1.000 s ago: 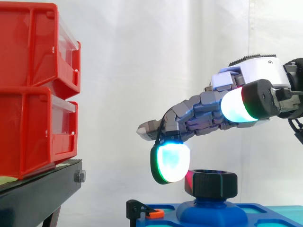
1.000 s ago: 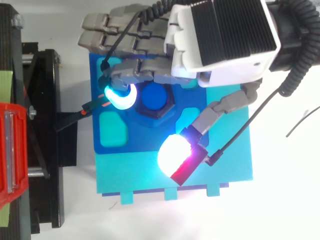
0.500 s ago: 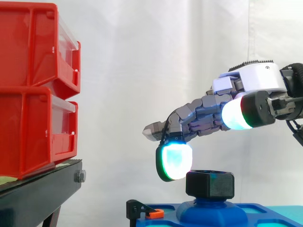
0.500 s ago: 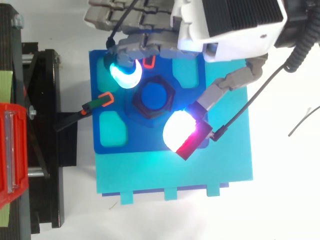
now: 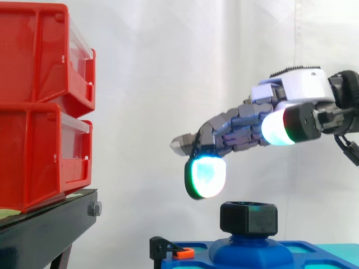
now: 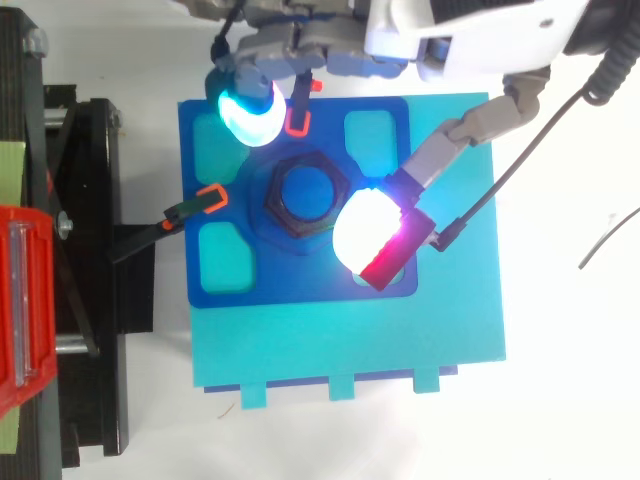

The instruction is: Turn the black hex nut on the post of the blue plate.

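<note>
Black hex nut [image 5: 248, 218] seated on the post [image 6: 305, 190] at the centre of the blue plate [image 6: 300, 285]; rigid, probably light, best gripped across opposite flat sides. Hand [image 5: 297, 89] hovers above, fingers [image 5: 205, 176] spread apart, holding nothing.

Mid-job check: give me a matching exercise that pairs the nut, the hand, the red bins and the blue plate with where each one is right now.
Things:
1. black hex nut
2. hand
3. red bins
4. blue plate

Places or states:
A. stacked on the black stand
B. lying on the turquoise base
C. on the blue post, with nothing touching it
D. open, above the plate, holding nothing

Pairs: 1-C, 2-D, 3-A, 4-B
</note>
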You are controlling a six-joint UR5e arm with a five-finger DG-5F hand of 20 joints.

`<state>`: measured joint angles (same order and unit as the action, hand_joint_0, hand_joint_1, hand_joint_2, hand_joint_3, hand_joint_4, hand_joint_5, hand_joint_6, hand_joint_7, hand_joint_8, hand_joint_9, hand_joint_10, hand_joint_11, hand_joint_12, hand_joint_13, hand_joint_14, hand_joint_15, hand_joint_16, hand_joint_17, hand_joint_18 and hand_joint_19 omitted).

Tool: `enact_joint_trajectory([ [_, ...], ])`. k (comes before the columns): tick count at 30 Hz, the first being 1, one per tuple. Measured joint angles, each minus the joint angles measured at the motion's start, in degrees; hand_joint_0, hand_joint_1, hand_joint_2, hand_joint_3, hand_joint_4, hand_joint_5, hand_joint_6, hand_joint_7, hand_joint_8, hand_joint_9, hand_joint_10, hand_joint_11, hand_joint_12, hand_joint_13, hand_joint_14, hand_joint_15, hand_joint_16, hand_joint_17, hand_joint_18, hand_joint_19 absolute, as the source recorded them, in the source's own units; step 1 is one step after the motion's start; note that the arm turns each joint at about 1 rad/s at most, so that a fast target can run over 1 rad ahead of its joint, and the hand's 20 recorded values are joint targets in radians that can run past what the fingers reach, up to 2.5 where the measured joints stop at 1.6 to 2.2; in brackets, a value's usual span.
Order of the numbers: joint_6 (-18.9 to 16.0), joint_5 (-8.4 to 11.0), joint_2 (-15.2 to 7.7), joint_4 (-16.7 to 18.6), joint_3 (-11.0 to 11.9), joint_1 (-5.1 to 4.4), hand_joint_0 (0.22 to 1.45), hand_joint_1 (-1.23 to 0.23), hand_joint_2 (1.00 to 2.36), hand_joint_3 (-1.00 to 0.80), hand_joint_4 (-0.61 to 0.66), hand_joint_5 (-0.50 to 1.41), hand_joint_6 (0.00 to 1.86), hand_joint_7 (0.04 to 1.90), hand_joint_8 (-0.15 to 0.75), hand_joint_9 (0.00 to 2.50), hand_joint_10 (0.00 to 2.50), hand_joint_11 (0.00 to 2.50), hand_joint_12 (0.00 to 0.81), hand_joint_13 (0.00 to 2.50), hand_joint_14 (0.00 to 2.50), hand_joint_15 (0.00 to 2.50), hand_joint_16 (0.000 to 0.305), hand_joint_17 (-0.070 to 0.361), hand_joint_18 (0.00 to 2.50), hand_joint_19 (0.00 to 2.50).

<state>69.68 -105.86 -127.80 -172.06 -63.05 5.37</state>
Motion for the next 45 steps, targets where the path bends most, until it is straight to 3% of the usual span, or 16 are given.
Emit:
enact_joint_trajectory([
  [7,0.7,-0.39,0.0,-1.6,2.1,-0.21,0.39,-0.77,1.0,-0.5,0.17,-0.3,0.5,0.8,0.229,0.0,0.0,0.0,0.404,0.0,0.0,0.0,0.06,0.134,0.0,0.21],
  [14,1.6,-0.09,-0.1,-1.8,1.7,-1.11,0.4,-0.8,1.0,-0.5,0.12,-0.3,0.5,0.76,0.213,0.0,0.0,0.0,0.401,0.0,0.0,0.0,0.059,0.132,0.0,0.2],
  [23,1.7,2.29,-0.1,-2.0,1.3,-3.42,0.35,-0.63,1.0,-0.5,0.23,-0.29,0.5,0.78,0.263,0.0,0.0,0.0,0.437,0.0,0.0,0.0,0.066,0.148,0.0,0.2],
  [31,1.6,3.5,-0.1,-1.9,0.5,-4.98,0.34,-0.29,1.0,-0.5,0.31,-0.25,0.5,0.87,0.293,0.0,0.0,0.0,0.452,0.0,0.0,0.0,0.067,0.151,0.0,0.23],
  [37,1.4,3.8,-0.1,-1.7,-0.6,-5.47,0.36,-0.07,1.0,-0.5,0.33,-0.23,0.5,0.9,0.294,0.0,0.0,0.0,0.44,0.0,0.0,0.0,0.065,0.147,0.0,0.23],
  [45,0.6,3.8,-0.1,-0.6,-1.6,-5.28,0.39,0.01,1.0,-0.5,0.34,-0.21,0.5,0.94,0.288,0.0,0.0,0.0,0.426,0.0,0.0,0.0,0.062,0.14,0.0,0.22],
])
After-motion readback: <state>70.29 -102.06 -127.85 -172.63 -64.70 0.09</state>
